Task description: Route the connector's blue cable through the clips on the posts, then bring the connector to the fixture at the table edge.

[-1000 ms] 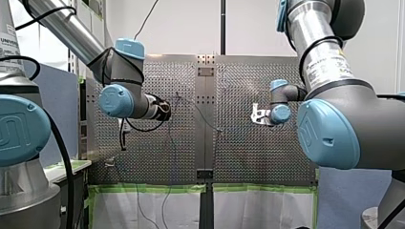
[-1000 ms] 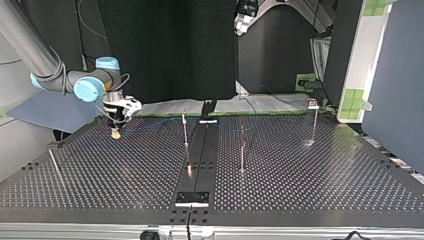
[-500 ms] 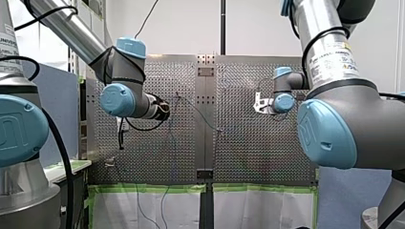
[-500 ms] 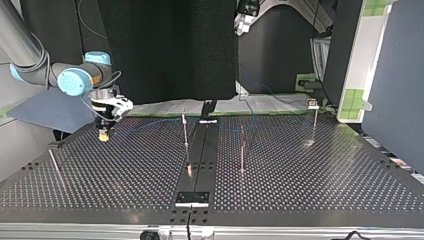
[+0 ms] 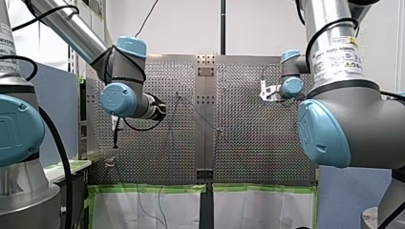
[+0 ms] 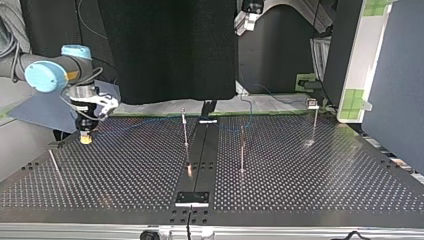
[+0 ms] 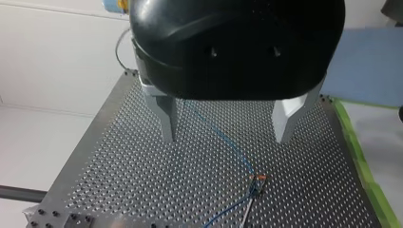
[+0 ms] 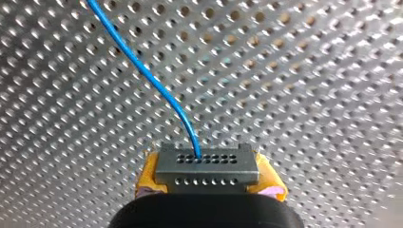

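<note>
Seen in the top view, near the far-left corner of the worktop [image 6: 325, 190], the robot's right tool [image 6: 86, 138] points down over the perforated surface. Its yellow pads are pinching the grey connector [image 8: 207, 166]. The blue cable [image 8: 142, 71] leaves the connector's face and runs rightward along the far edge towards a thin post [image 6: 185, 131] and a second post [image 6: 242, 150], one on either side of the centre strip. A third post [image 6: 314, 125] stands near the far-right corner. The left tool [image 7: 225, 137] hovers high over the worktop with its metal fingers [image 7: 166, 118] spread wide and empty, and the cable passes below it.
</note>
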